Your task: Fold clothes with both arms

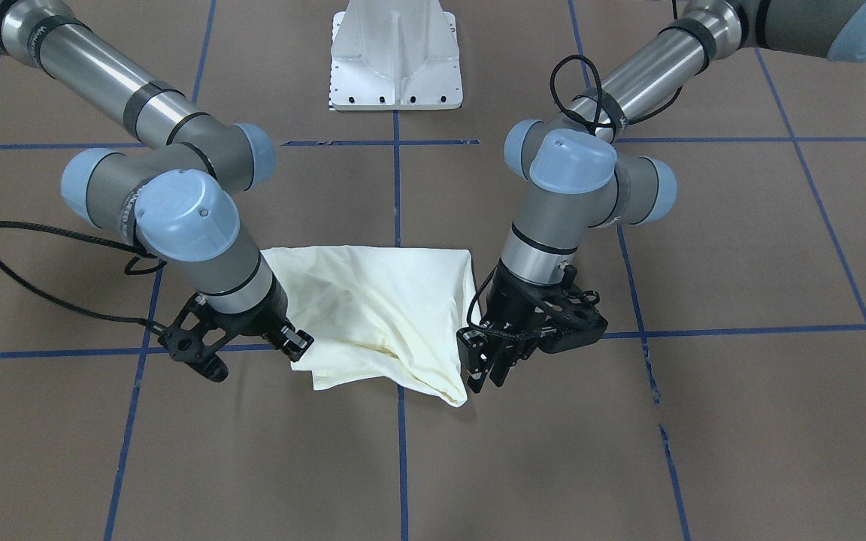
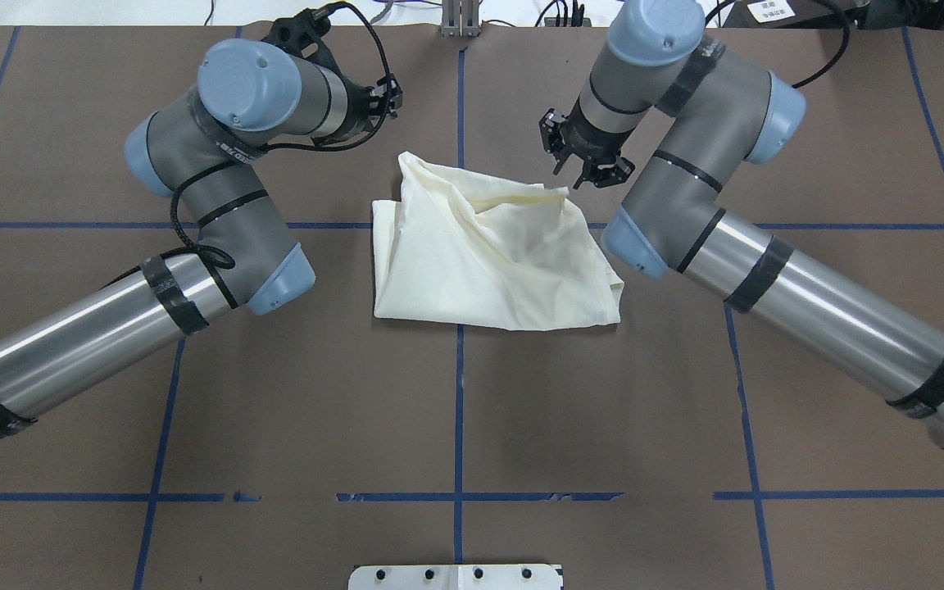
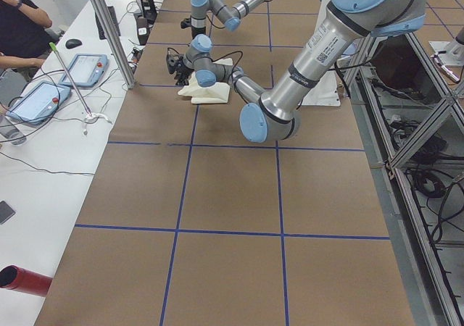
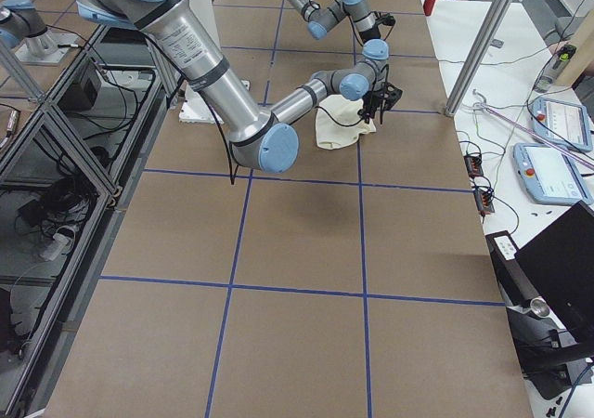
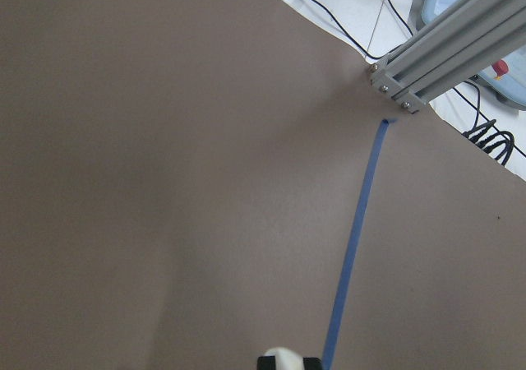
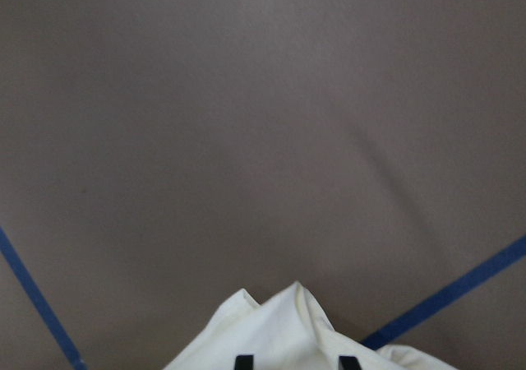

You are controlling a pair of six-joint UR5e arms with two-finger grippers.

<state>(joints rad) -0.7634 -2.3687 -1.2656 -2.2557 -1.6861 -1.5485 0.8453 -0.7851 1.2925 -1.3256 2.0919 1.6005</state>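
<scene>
The cream-white shirt (image 1: 380, 315) (image 2: 488, 254) lies bunched and folded on the brown table between the two arms, with its plain side up and no print showing. My left gripper (image 1: 484, 376) (image 2: 390, 97) is at the shirt's far corner. In its wrist view a pinch of white cloth (image 5: 283, 356) sits between its close-set fingertips. My right gripper (image 1: 294, 342) (image 2: 583, 172) is at the other far corner. Its fingertips (image 6: 244, 360) stand close together, with a peak of the shirt (image 6: 288, 329) below them. Both wrists hang low over the table.
The white pedestal base (image 1: 395, 60) (image 2: 456, 576) stands at the robot's side of the table. Blue tape lines (image 2: 459, 393) grid the brown surface. An aluminium post (image 5: 444, 57) rises at the far edge. Beyond it are a desk with tablets (image 3: 51, 94) and a seated person (image 3: 18, 22).
</scene>
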